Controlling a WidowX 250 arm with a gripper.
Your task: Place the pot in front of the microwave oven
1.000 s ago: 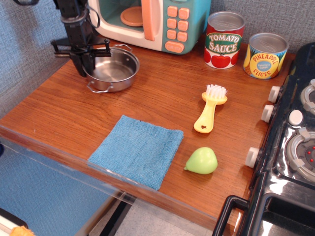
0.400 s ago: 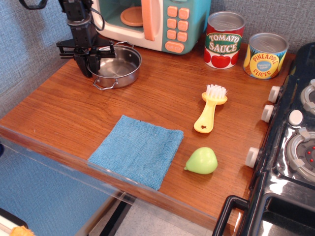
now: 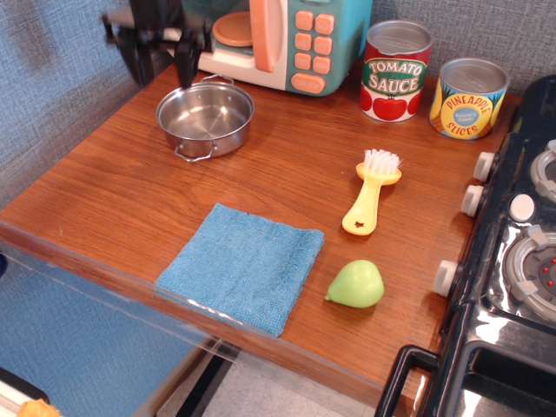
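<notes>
A wooden counter (image 3: 130,217) ran from the near left toward a grey textured wall at the far side. A small shiny steel pot (image 3: 206,119) sat upright and empty on the wood at the far left, with one wire loop handle facing the near side. It rested just in front of the toy microwave oven (image 3: 282,39), which had a teal body, a cream door frame, an orange handle and orange buttons, and an orange plate visible inside. Above and slightly left of the pot, the black gripper (image 3: 165,48) hung blurred near the top edge, clear of the pot; its fingers appeared spread apart and held nothing. To the right of the microwave stood a tomato sauce can (image 3: 396,69) and, farther right, a pineapple slices can (image 3: 469,97). A yellow brush (image 3: 373,192) with white bristles lay in the middle right of the counter. A blue cloth (image 3: 242,266) lay flat near the front edge, with a green toy pear (image 3: 356,284) just to its right. A black stove (image 3: 508,278) filled the right side
</notes>
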